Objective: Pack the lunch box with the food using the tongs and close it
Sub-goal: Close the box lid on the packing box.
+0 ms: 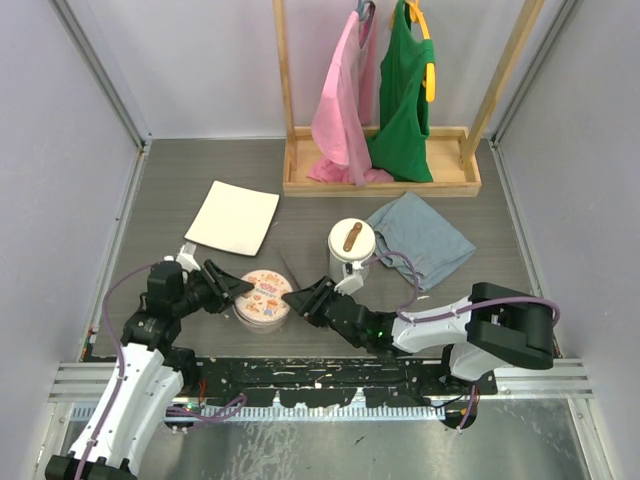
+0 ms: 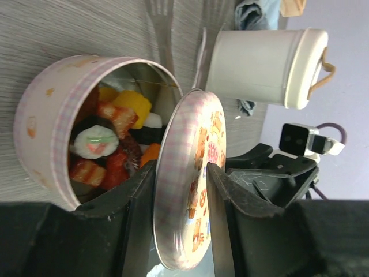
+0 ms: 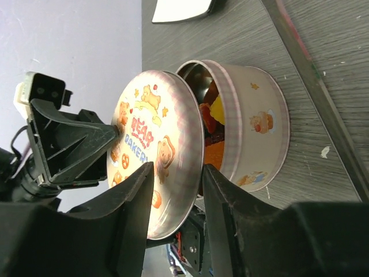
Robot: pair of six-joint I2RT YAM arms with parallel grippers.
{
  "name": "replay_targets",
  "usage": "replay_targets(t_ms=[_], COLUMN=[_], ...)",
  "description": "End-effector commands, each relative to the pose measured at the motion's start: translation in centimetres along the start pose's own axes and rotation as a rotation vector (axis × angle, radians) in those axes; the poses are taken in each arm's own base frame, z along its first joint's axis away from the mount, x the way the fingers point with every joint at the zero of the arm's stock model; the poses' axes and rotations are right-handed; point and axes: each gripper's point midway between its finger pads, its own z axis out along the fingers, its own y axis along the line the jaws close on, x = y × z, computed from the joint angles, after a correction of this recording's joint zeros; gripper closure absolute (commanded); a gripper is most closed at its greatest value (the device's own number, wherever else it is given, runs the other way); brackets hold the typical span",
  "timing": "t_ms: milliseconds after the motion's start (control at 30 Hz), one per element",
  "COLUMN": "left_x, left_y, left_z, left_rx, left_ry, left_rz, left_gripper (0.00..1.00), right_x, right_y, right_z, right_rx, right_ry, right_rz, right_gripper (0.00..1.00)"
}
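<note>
Between the 2 arms sits the round box (image 3: 253,130), a thin pink tin with a checked pattern and small bears printed on its wall. Its shallow lid (image 3: 144,144), printed with bears, leans tilted on the rim, leaving the mouth partly uncovered. I can see the food (image 2: 121,115) inside: glossy orange and red chunks and 1 white roll with a green and pink centre. The rest is hidden behind the lid. My right gripper (image 3: 177,170) pinches the lid's edge, with both black fingers against it. My left gripper (image 2: 181,168) straddles the opposite edge, but I cannot tell whether it presses. Beyond the box the slim grey metal tongs (image 2: 165,40) lie flat on the streaky grey table (image 1: 200,168), their far ends cut off.
</note>
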Motion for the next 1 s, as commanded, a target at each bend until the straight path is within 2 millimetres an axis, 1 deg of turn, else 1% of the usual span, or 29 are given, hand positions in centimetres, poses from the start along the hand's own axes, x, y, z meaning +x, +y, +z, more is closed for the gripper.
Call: replay_targets(t_ms=[0,167,333,533,667,800,967], left_x=[-0.8,-1.2,-1.4,-1.7,-2.6,-3.3,-3.8], left_y=[0.7,1.3,2.0,2.3,2.3,2.2,3.7], left_z=[-0.5,-0.7,-0.7,-0.4,-0.7,-0.9,-1.6], left_rx=[-0.073,-0.117,-0.163,-0.185,-0.212,-0.238,-0.345], left_ry=[-0.028,-0.035,-0.031,-0.029,-0.068,-0.09,-0.113], left_rz=[0.105,0.147,0.173,0.173,0.178,0.186,0.173], left_gripper=[0.6,0.57,0.54,0.51,0.46,0.43,0.38], right_x=[0.1,0.8,1.1,1.4,1.3,1.4,1.4], right_y=[0.5,-0.6,-1.0,-0.7,-0.2,-0.1,-0.3], right_z=[1.2,2.0,2.5,2.9,3.0,3.2,3.3], right_rx=[0.016,0.049,0.079,0.079,0.078,0.095,0.112], right_ry=[-0.006,0.013,0.022,0.032,0.03,0.03,0.031], right_rz=[-0.018,-0.044,-0.072,-0.081,-0.078,-0.088,-0.101], right_gripper=[0.55,0.52,0.49,0.48,0.47,0.46,0.44])
